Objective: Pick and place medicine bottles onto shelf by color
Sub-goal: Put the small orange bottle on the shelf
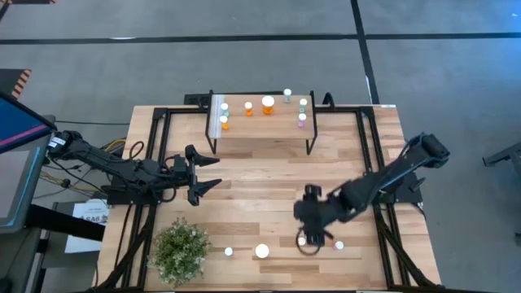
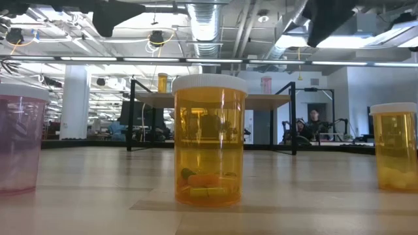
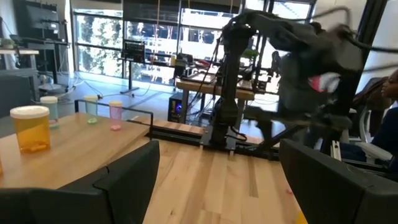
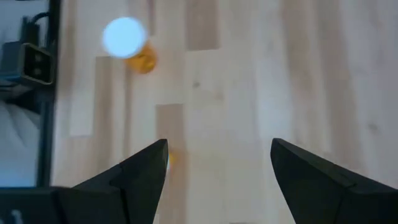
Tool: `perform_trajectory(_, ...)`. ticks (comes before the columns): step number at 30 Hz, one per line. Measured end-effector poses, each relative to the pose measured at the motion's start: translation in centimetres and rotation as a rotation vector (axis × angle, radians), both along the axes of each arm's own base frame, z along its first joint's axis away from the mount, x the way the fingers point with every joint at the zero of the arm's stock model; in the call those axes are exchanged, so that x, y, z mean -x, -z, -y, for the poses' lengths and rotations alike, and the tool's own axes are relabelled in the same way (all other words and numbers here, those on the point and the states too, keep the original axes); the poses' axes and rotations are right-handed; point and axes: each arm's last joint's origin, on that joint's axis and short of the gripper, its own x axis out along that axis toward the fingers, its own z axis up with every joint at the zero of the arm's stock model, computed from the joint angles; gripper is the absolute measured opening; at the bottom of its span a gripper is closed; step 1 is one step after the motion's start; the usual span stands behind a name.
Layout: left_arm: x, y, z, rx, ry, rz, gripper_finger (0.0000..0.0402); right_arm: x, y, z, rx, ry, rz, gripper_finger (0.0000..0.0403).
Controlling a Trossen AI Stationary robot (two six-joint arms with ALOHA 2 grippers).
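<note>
The shelf (image 1: 260, 129) stands at the table's far edge and carries several orange, teal and pink medicine bottles, among them a larger orange one (image 1: 268, 104) (image 3: 31, 127). More bottles stand near the near edge: a small one (image 1: 229, 252), a larger one (image 1: 262, 251) (image 2: 209, 140), and two by my right gripper (image 1: 302, 241) (image 1: 339, 244). My right gripper (image 1: 313, 236) (image 4: 217, 149) is open and points down over the table there. An orange bottle (image 4: 127, 40) stands ahead of it, and a sliver of orange (image 4: 169, 159) shows beside one finger. My left gripper (image 1: 207, 172) (image 3: 217, 180) is open, left of centre.
A green bushy plant (image 1: 181, 248) stands at the near left corner. In the low view a pink bottle (image 2: 19, 140) and an orange bottle (image 2: 395, 147) flank the middle one. Black frame rails (image 1: 155, 163) run along the table's sides. Bare wood lies between shelf and grippers.
</note>
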Motion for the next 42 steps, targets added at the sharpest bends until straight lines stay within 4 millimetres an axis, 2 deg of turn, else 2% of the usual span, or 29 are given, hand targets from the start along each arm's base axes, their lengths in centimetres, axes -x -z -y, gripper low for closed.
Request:
perform_trajectory(5,0.0,0.1,0.0,0.010,0.001,-0.005,0.0318,-0.6,3.0,-2.6,0.030,-0.028,-0.074,0.0302)
perform_trajectory(12,0.0,0.1,0.1,0.009,0.019,-0.011,0.0318,-1.5,6.0,-3.6,-0.017,0.009,-0.197,0.0302)
perform_trajectory(24,0.0,0.3,0.1,0.010,0.019,-0.024,0.0318,-1.2,5.3,-4.9,-0.119,0.003,-0.161,0.0302)
perform_trajectory(31,0.0,0.3,0.1,0.013,0.020,-0.023,0.0318,-1.0,6.3,-6.4,-0.108,-0.005,-0.160,0.0302)
perform_trajectory(42,0.0,0.3,0.1,0.019,0.018,-0.021,0.0318,-1.5,8.6,-6.5,-0.055,0.008,-0.226,0.0302)
